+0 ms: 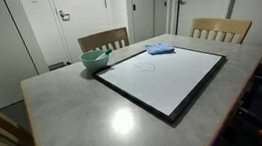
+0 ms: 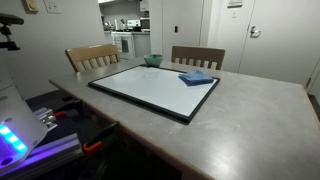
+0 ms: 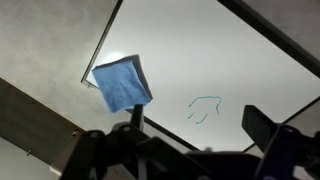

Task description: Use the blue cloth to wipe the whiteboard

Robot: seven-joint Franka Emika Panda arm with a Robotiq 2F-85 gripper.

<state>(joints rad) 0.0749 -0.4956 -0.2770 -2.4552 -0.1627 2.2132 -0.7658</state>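
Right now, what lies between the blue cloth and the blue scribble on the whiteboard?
Nothing. In the wrist view, only bare whiteboard separates the blue cloth from the scribble.

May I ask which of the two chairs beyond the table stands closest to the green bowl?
The darker chair, directly behind the bowl in an exterior view; the paler chair stands farther off.

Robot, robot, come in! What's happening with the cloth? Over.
Gripper open, empty, above whiteboard. Blue cloth lying on board's corner, untouched. Blue scribble not wiped. Green bowl beside board, not blocking.
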